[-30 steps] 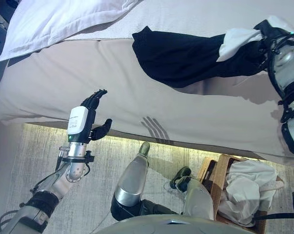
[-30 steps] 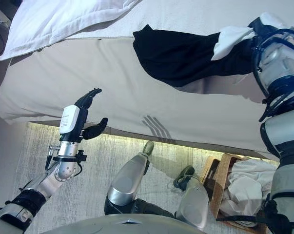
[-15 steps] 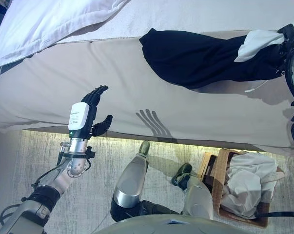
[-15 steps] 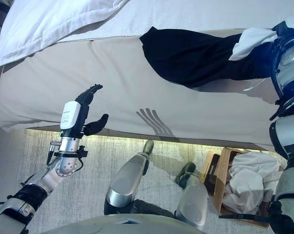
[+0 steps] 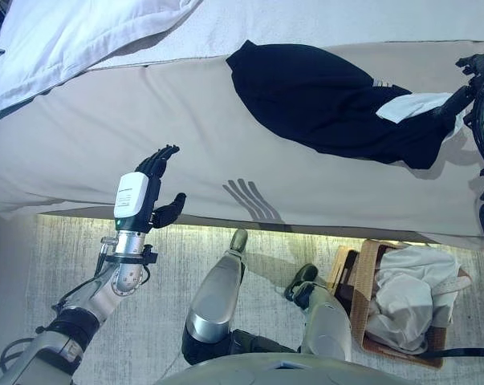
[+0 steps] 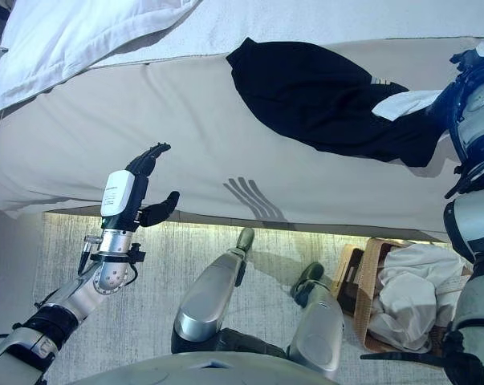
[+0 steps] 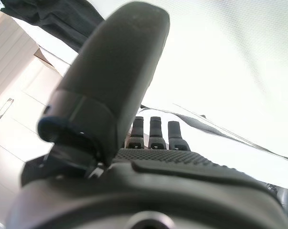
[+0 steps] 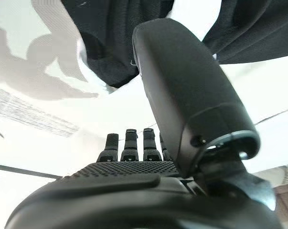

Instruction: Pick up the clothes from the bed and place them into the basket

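A black garment with a white piece of cloth at its right end lies spread on the beige bed. My right hand is at that right end, beside the white piece. Its wrist view shows the thumb and straight fingers holding nothing, with the black cloth just past them. My left hand hovers open over the bed's front edge at the left, far from the garment. A wicker basket stands on the floor at the lower right.
White clothes fill the basket. A white pillow lies at the bed's far left corner. A grey carpet runs along the front of the bed.
The black garment hung lifted from my right hand earlier; now it lies flat on the mattress and the hand has let go. The left hand has stayed in place.
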Robot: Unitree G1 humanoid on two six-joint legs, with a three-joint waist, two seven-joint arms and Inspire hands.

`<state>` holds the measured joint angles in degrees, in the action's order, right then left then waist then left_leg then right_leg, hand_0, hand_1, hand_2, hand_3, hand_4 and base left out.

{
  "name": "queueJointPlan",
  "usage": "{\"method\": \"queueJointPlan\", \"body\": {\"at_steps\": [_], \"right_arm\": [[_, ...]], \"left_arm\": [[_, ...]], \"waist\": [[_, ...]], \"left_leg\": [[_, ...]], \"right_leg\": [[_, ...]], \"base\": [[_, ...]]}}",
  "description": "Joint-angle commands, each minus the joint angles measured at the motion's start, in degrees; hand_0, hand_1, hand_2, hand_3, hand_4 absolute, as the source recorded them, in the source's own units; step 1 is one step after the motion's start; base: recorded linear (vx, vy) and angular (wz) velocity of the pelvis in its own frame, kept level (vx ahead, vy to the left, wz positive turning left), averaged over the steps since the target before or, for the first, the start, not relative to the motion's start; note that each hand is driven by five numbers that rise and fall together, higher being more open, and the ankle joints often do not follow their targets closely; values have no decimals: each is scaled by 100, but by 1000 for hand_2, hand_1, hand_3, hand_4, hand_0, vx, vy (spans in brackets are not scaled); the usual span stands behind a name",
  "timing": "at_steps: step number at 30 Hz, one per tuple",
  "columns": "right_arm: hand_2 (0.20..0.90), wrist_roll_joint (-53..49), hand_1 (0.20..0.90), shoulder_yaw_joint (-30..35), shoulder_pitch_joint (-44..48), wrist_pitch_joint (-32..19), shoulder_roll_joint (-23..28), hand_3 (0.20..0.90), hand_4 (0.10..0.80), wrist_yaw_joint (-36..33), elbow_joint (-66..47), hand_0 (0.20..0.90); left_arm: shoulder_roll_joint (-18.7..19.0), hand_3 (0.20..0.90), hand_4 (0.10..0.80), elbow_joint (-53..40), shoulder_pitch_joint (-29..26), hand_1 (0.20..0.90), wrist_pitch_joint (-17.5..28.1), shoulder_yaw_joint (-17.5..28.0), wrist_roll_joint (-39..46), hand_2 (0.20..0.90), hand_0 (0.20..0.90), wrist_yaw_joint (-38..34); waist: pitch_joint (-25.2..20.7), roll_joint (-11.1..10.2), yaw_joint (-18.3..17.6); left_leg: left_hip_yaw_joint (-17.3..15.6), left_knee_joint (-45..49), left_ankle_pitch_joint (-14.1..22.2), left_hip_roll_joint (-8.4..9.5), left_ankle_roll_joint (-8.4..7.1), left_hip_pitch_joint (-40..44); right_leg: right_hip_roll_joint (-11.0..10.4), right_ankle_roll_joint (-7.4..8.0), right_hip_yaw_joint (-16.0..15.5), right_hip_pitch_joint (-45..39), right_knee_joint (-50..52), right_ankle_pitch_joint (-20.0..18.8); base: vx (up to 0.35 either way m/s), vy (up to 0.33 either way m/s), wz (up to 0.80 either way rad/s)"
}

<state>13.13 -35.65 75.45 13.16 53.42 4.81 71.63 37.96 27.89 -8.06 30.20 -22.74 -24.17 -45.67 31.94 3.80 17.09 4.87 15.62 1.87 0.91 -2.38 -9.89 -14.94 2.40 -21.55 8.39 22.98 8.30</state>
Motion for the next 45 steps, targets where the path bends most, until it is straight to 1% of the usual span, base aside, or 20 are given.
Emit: {"method": "queueJointPlan", "body": {"at_steps": [1, 2, 5, 6, 7, 10, 11, 14, 15, 16, 17, 22, 25, 28, 31, 32, 34, 38, 41, 45], "right_arm": [[900, 332, 900, -305, 121, 127, 501, 900, 800, -464, -142, 900], [900, 384, 900, -299, 138, 115, 494, 900, 800, -616, -149, 900], [900, 296, 900, -319, 224, -328, 478, 900, 800, -1226, -323, 900], [900, 214, 900, -348, 252, -377, 474, 900, 800, -1346, -399, 900], [900, 197, 900, -368, 270, -614, 479, 900, 800, -1485, -447, 900], [900, 163, 900, -391, 316, -936, 461, 900, 800, -2040, -1016, 900], [900, 156, 900, -391, 319, -960, 459, 900, 800, -2073, -1038, 900], [900, -22, 900, -387, 381, -1129, 378, 900, 800, -2478, -1516, 900], [900, -81, 900, -377, 386, -1160, 345, 900, 800, -2501, -1689, 900], [900, -88, 900, -354, 366, -1139, 318, 900, 800, -2470, -1884, 900], [900, -67, 900, -377, 356, -1047, 237, 900, 800, -2411, -2104, 900], [900, 32, 900, -472, 471, -815, 48, 900, 800, -2163, -2338, 900], [900, 203, 900, -651, 705, -644, -182, 900, 800, -1879, -2206, 900], [900, 255, 900, -766, 876, -523, -326, 900, 800, -1769, -2063, 900], [900, 239, 900, -873, 1017, -439, -429, 900, 800, -1678, -1940, 900], [900, 240, 900, -887, 1020, -426, -438, 900, 800, -1680, -1931, 900], [900, 255, 900, -928, 997, -417, -513, 900, 800, -1602, -1801, 900], [900, 398, 900, -905, 877, -294, -597, 900, 800, -1489, -1600, 900], [900, 377, 900, -926, 863, -193, -714, 900, 800, -1299, -1351, 900], [900, 515, 900, -1077, 860, -57, -832, 900, 800, -1091, -1079, 900]], "left_arm": [[28, 900, 800, -324, 181, 900, 250, 44, 178, 900, 900, -284], [29, 900, 800, -339, 184, 900, 234, 41, 207, 900, 900, -263], [19, 900, 800, -309, 225, 900, 264, 21, 227, 900, 900, -275], [21, 900, 800, -296, 227, 900, 270, 12, 232, 900, 900, -293], [20, 900, 800, -287, 232, 900, 285, 13, 237, 900, 900, -309], [-1, 900, 800, -337, 234, 900, 267, 26, 263, 900, 900, -314], [0, 900, 800, -337, 232, 900, 268, 26, 264, 900, 900, -314], [-17, 900, 800, -312, 212, 900, 300, 5, 276, 900, 900, -342], [-28, 900, 800, -290, 226, 900, 318, 12, 268, 900, 900, -353], [-39, 900, 800, -284, 228, 900, 329, 24, 248, 900, 900, -363], [-67, 900, 800, -274, 256, 900, 334, 53, 218, 900, 900, -362], [-97, 900, 800, -297, 319, 900, 366, 94, 186, 900, 900, -346], [-106, 900, 800, -344, 302, 900, 371, 108, 196, 900, 900, -331], [-59, 900, 800, -422, 345, 900, 447, 164, 172, 900, 900, -411], [15, 900, 800, -608, 449, 900, 495, 283, 222, 900, 900, -462], [19, 900, 800, -635, 472, 900, 498, 294, 232, 900, 900, -464], [18, 900, 800, -789, 572, 900, 463, 333, 206, 900, 900, -498], [71, 900, 800, -1075, 645, 900, 334, 376, 330, 900, 900, -507], [170, 900, 800, -1264, 689, 900, 336, 364, 299, 900, 900, -568], [107, 900, 800, -1342, 636, 900, 259, 219, 280, 900, 900, -654]], "waist": [[-754, -206, -34], [-755, -208, -33], [-772, -223, -38], [-777, -228, -37], [-780, -229, -38], [-780, -228, -25], [-779, -227, -25], [-749, -199, 2], [-747, -223, 6], [-720, -194, 27], [-703, -217, 56], [-633, -178, 168], [-488, -80, 315], [-317, 0, 429], [-215, 46, 529], [-215, 53, 537], [-215, 133, 594], [-215, 225, 656], [-215, 323, 694], [-215, 419, 704]], "left_leg": [[-207, -74, -75, -69, 35, -369], [-211, -78, -73, -74, 30, -358], [-226, -98, -68, -87, 23, -321], [-226, -105, -67, -87, 24, -318], [-226, -105, -65, -86, 25, -319], [-206, -49, -53, -70, 19, -376], [-204, -41, -51, -68, 20, -382], [-163, 18, -45, -40, 27, -451], [-121, 56, 109, -25, -11, -410], [-127, 39, -38, -12, 24, -480], [-72, 56, 100, 6, -8, -435], [2, 169, 113, 83, 1, -557], [62, 366, 128, 177, 40, -754], [33, 619, 184, 267, 103, -982], [-39, 1055, 337, 383, 210, -1397], [-41, 1142, 365, 401, 219, -1474], [-36, 1580, 530, 505, 284, -1881], [-62, 2188, 736, 605, 364, -2504], [-89, 2554, 817, 610, 439, -3088], [-79, 2694, 806, 599, 491, -3494]], "right_leg": [[373, -320, -160, -33, -67, 70], [379, -323, -161, -46, -78, 69], [391, -314, -162, -88, -124, 56], [395, -310, -161, -93, -136, 54], [396, -308, -161, -91, -138, 55], [372, -317, -178, -61, -84, 80], [369, -318, -180, -55, -75, 85], [330, -327, -204, 7, 24, 112], [330, -282, -124, -16, 89, 270], [297, -319, -223, 31, 65, 127], [288, -271, -161, 5, 117, 275], [206, -306, -207, 95, 291, 353], [85, -340, -275, 285, 638, 445], [-29, -379, -339, 522, 1061, 557], [-163, -409, -359, 937, 1619, 708], [-176, -418, -352, 1010, 1710, 730], [-232, -481, -312, 1388, 2173, 888], [-279, -543, -237, 1948, 2703, 1048], [-306, -531, -153, 2591, 3067, 1067], [-285, -558, -78, 3077, 3251, 1088]], "base": [[0, 0, 0], [0, 0, 0], [19, 16, -3], [20, 15, -4], [0, 0, 0], [0, 0, 0], [0, 0, 0], [33, 8, 1], [0, 0, 0], [108, -9, 6], [31, 24, 5], [44, 35, 7], [29, 72, 20], [-6, 30, 15], [-21, 23, 22], [-19, 58, 19], [-12, 67, 19], [1, 13, 10], [-68, -24, 11], [-71, 14, 6]]}}
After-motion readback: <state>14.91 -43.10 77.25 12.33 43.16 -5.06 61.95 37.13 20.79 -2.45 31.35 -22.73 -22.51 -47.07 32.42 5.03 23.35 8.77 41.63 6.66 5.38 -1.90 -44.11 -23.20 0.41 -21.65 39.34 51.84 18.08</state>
